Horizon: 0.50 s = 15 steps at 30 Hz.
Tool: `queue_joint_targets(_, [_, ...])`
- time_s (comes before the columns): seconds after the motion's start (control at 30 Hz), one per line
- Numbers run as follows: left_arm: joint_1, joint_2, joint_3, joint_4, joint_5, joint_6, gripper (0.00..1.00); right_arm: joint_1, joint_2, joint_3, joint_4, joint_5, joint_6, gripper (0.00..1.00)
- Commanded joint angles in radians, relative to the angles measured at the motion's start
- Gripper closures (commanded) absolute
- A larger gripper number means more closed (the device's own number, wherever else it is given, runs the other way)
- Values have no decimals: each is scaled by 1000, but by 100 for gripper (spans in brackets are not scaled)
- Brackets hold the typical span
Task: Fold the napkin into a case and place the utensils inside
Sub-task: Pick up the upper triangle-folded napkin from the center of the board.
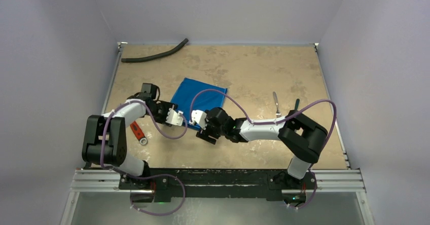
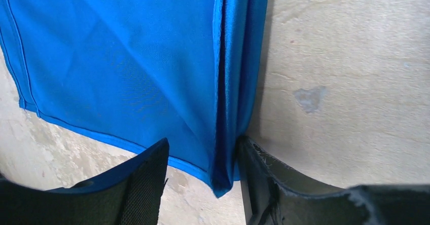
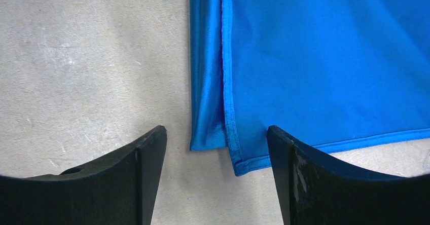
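The blue napkin point(image 1: 200, 94) lies folded on the table just beyond both grippers. My left gripper point(image 1: 177, 117) is at its near corner. In the left wrist view the jaws point(image 2: 203, 143) stand open around the doubled folded edge point(image 2: 238, 83), and the right finger point(image 2: 253, 169) touches the fold. My right gripper point(image 1: 197, 119) faces it from the right, open point(image 3: 217, 131), with the napkin's hemmed corner point(image 3: 243, 159) lying flat between its fingers. The silver fork point(image 1: 276, 105) lies at the right. A slim dark utensil point(image 1: 296, 104), apparently the spoon, lies beside it, partly behind the right arm.
A long black hose point(image 1: 154, 55) lies at the far left edge of the table. A red flashlight point(image 1: 137, 133) lies near the left arm's base. Grey walls close in the table on three sides.
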Motion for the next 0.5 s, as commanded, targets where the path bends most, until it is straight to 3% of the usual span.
queue_joint_targets(0.0, [-11,103,-28,-17,-99,23,51,-14,32,-5,-77,6,0,25])
queue_joint_targets(0.3, [-38,200,79,-159,-132,55,57,-62,34,28,-81,14,17,34])
queue_joint_targets(0.47, [-40,208,97,-158,-126,37,73,-63,40,33,-48,21,13,38])
